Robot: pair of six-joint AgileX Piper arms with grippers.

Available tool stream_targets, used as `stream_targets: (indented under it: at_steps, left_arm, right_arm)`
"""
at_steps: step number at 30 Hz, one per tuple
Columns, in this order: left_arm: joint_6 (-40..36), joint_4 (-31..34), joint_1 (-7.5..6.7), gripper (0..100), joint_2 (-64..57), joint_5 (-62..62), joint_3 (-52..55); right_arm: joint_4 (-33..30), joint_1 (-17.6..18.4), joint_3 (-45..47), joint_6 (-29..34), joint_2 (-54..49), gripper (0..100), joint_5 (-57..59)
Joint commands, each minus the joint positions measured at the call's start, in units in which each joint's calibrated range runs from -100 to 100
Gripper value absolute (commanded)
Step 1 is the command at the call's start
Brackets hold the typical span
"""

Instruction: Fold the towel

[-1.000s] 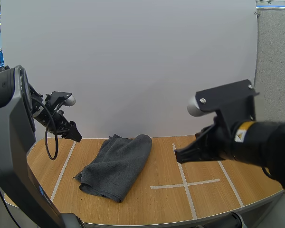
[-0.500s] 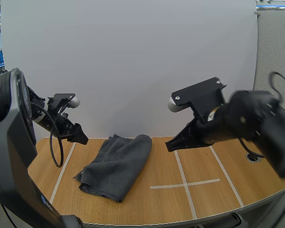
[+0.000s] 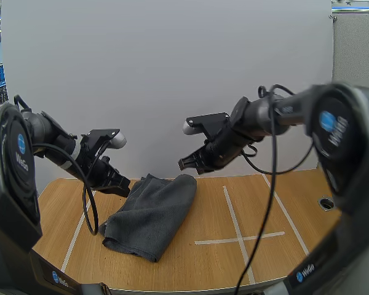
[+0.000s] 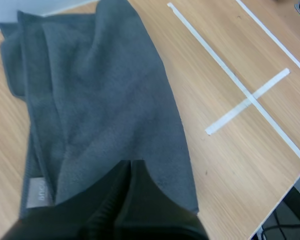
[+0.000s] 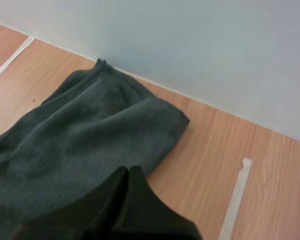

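since a second ago both arms have been swinging inward over the table: the left gripper is now reaching the towel's far left edge, and the right gripper, earlier out by the tape cross, is now hanging above the towel's far right corner. both are clenched on nothing, each showing as one dark wedge in its wrist view. the grey towel is lying bunched and loosely doubled on the wooden table, left of the tape cross, its long axis running from about 1 o'clock at the far edge to 7 o'clock near the front. from the left gripper the cloth is lying at 4 o'clock, from the right at 7 o'clock; the left is looking nearer and lower.
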Motion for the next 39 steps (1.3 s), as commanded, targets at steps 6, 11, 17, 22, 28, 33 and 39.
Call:
stream_targets:
  at_steps: [6,11,17,22,28,33,39]
  left_arm:
    - [2.24,0.23,-0.22,0,-0.47,0.20,10.24]
    - [4.44,0.35,-0.22,0,-0.35,-2.02,15.28]
    - [5.01,0.21,-0.22,0,3.47,-8.25,16.54]
    - [5.53,-1.09,-0.22,0,8.75,-14.53,16.60]
    - [6.76,-3.90,-0.22,0,14.10,-19.78,16.60]
    - [6.76,-3.69,-0.22,0,16.63,-26.43,16.60]
    - [5.40,0.45,-0.22,0,19.03,-32.93,16.60]
  right_arm:
    - [9.35,-0.17,-17.73,-9.96,21.34,0,2.67]
    - [14.02,-0.17,-19.18,-14.34,25.81,0,2.24]
    - [14.37,-0.17,-22.49,-14.57,29.69,0,2.24]
    - [14.47,-0.17,-23.54,-15.62,32.60,0,1.49]
    - [14.49,-0.17,-23.54,-17.92,35.46,0,-0.88]
    - [14.14,-0.17,-23.54,-18.75,37.44,0,-1.72]
    - [9.66,-0.17,-23.54,-18.95,39.11,0,-1.72]
